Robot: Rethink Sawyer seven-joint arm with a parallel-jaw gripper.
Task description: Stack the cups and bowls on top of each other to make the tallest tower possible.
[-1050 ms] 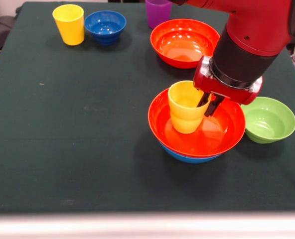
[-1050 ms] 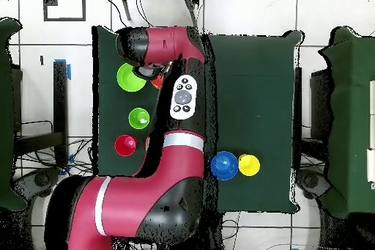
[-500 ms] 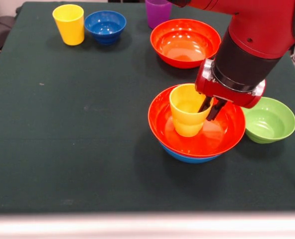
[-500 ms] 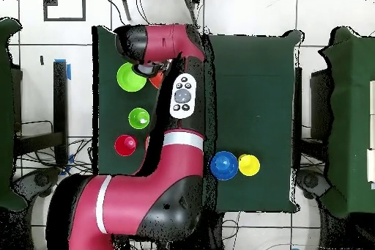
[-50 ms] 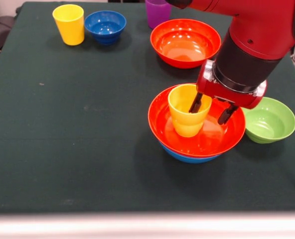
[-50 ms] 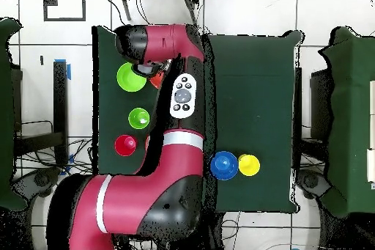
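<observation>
While the yellow-orange cup (image 5: 188, 110) stands in the stacked bowls (image 5: 202, 137), the gripper (image 5: 210, 109) hangs spread apart, one finger inside the cup.

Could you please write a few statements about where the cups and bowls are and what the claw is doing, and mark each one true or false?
1. The yellow-orange cup stands upright in the orange-red bowl, which sits in the light blue bowl. True.
2. The claw is shut on the cup's rim. False: its fingers are spread, one inside the cup and one outside it.
3. The small lime green bowl is stacked on the tower. False: it sits on the table beside the tower.
4. A yellow cup stands next to the small dark blue bowl. True.
5. The second orange-red bowl holds a cup. False: it is empty.
</observation>
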